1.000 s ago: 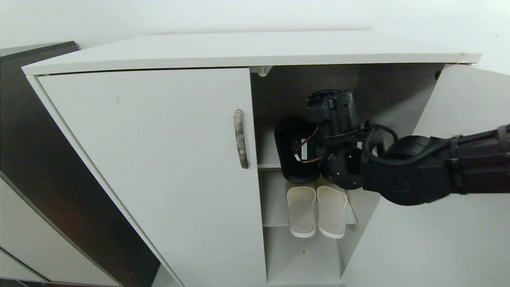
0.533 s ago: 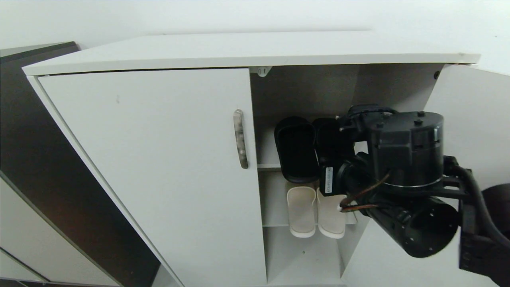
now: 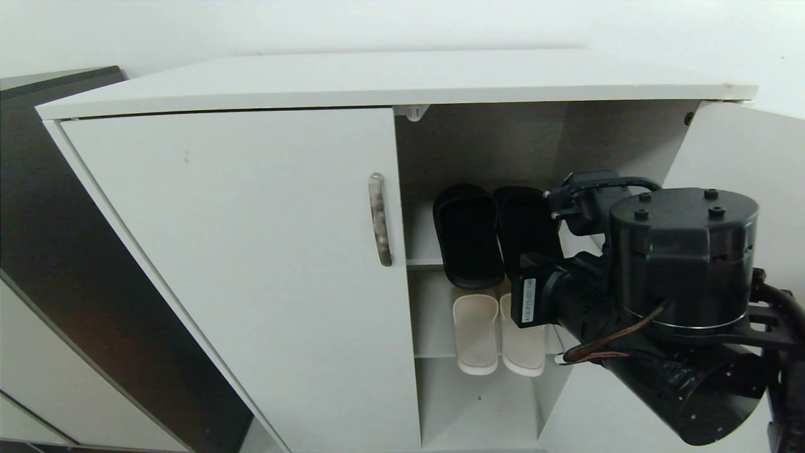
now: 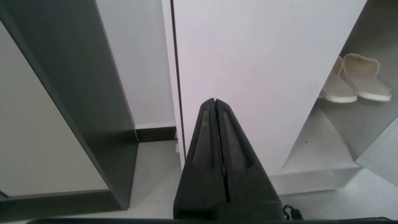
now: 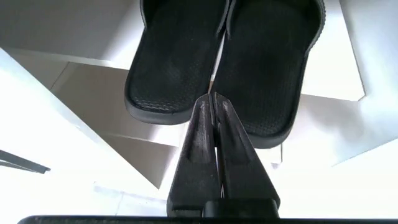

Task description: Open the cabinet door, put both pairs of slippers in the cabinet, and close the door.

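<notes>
Black rubber slippers [image 3: 468, 236] lie side by side on the upper shelf of the white laminate cabinet [image 3: 377, 75]. Their heels stick out past the shelf's front edge, and a tall gap separates them from the top panel. One shelf down, we see the cream open-toe slippers [image 3: 478, 330], also paired, with their heels overhanging that edge too. The white left door [image 3: 239, 251] sits flush and closed, its brushed metal bar handle [image 3: 378, 219] just beside the opening. The white right door [image 3: 729, 151] stands swung wide. Our right arm hangs in front of the right part of the opening, between the shelves and the open door. The right gripper [image 5: 216, 102] is clenched on nothing, its tips aimed at the seam between the two black heels and near them. The left gripper [image 4: 214, 102] is likewise clenched and holds nothing. It is low, facing the closed door's outer edge, where the dark grey upright panel [image 3: 75, 251] leaves a narrow slot down to the pale floor [image 4: 155, 168].
</notes>
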Robot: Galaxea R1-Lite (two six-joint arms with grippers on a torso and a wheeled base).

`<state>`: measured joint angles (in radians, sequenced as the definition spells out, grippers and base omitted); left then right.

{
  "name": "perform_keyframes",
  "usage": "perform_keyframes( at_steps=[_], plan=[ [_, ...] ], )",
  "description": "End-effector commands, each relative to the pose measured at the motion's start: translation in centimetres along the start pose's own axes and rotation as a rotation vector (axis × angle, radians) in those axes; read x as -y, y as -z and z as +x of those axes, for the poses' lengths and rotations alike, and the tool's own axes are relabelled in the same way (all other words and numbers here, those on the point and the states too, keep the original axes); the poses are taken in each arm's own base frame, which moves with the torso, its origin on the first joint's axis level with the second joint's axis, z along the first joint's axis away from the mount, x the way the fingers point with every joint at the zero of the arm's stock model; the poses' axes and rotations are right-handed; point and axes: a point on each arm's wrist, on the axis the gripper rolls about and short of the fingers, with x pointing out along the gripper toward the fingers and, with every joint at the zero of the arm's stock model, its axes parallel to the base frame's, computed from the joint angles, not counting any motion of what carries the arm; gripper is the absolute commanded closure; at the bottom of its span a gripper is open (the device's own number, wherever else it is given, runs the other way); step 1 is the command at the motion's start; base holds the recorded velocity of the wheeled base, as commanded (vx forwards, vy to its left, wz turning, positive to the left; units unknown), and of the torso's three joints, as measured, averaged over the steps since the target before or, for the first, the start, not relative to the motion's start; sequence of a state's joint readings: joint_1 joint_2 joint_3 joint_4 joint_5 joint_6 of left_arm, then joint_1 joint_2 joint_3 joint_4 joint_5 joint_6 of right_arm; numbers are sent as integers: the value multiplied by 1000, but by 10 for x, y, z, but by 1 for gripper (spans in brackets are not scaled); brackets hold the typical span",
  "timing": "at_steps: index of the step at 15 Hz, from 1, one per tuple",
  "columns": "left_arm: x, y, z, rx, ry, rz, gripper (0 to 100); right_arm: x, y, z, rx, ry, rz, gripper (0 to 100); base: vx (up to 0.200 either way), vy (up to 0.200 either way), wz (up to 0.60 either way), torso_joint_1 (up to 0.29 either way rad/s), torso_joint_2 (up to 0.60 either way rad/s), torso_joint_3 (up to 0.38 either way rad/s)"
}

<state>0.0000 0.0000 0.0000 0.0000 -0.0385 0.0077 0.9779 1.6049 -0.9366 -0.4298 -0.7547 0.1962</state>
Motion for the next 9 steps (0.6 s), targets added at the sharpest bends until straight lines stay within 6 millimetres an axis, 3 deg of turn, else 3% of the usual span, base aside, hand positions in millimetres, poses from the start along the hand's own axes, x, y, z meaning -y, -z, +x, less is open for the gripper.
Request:
perform_keyframes(
  at_steps=[1,6,9],
  plan=[
    [0,0,0,0,0,0,100,-2,2,2,-3,3,-4,100,0,0,0,0,0,0],
    [0,0,0,0,0,0,100,-5,3,6,19,3,13,100,0,0,0,0,0,0],
    [0,0,0,-2,0,0,100,-6,6,8,12,6,6,100,-200,0,0,4,2,1]
  ],
)
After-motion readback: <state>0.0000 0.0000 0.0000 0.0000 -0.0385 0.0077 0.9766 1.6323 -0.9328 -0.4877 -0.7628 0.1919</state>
